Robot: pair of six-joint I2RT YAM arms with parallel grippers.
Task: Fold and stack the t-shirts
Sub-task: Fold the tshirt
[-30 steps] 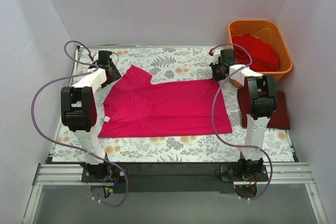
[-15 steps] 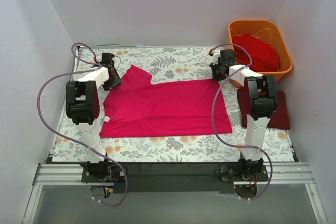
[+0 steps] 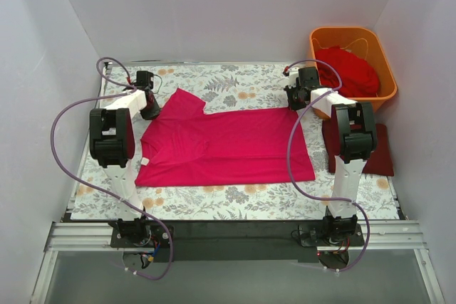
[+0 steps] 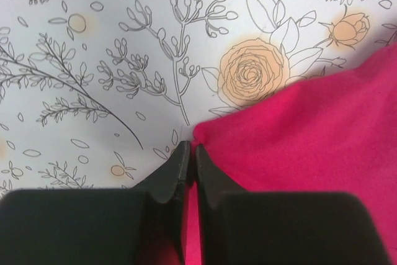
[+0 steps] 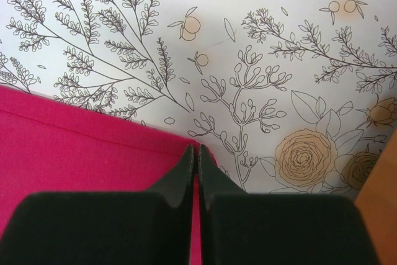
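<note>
Magenta t-shirt (image 3: 228, 144), left end effector (image 4: 188, 148) lowered, pinching shoulder

Left gripper (image 4: 188, 153) jaws closed on pink t-shirt (image 3: 228, 144) shoulder.

— What do the arms look like?
— The left arm (image 3: 127, 105) and the right arm (image 3: 348, 169) have white links and black joint housings.
— Any cables?
— A purple cable (image 3: 57, 151) loops along each. The fingers (image 4: 164, 181) are matte black and taper to thin tips.
</note>
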